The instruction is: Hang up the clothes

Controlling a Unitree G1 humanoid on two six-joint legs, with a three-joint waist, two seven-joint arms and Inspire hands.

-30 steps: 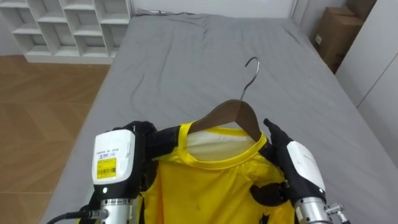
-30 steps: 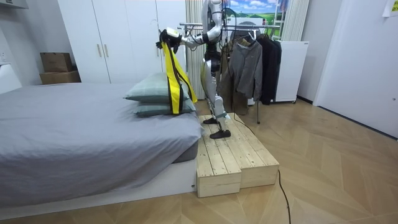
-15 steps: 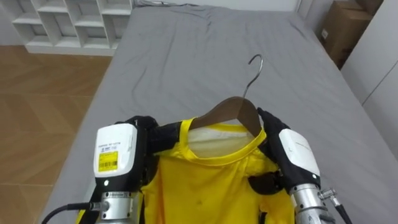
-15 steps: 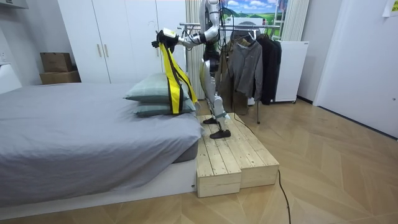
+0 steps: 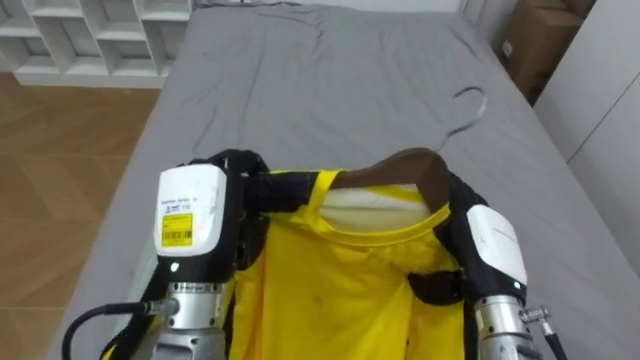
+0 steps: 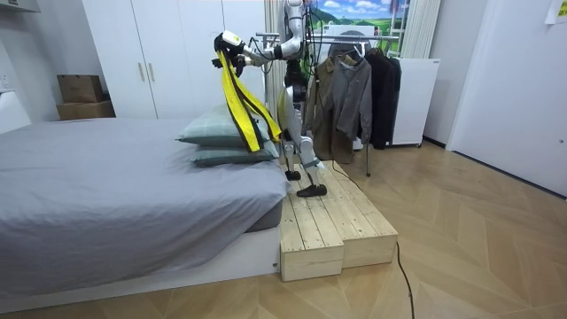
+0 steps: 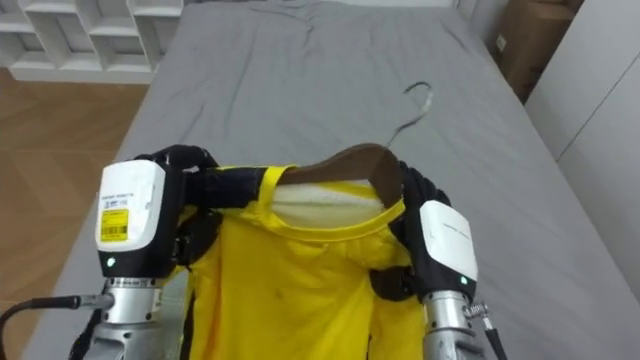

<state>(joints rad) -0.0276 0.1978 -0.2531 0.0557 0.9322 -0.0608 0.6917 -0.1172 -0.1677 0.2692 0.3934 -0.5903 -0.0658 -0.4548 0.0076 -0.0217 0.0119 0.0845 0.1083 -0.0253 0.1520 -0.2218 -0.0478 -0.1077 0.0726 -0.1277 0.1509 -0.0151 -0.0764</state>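
The left hand is clenched on the left shoulder of the yellow shirt, its dark fingers wrapped over the cloth where the end of the hanger sits inside. The right hand is open around the other shoulder: its fingers reach up along the collar by the hanger's end, and its thumb presses into the cloth below. The shirt hangs between the two hands, held in the air above the grey bed, with the brown wooden hanger threaded through its neck.

Half a second ago the hanger's metal hook stood nearly upright. It now leans far over toward the robot's right, and the wooden bar has tipped with it.

In the room view the robot stands on the wooden platform at the bed's side, with the clothes rack behind it. Its arms have come up higher than before, and the shirt now slants above the pillows.
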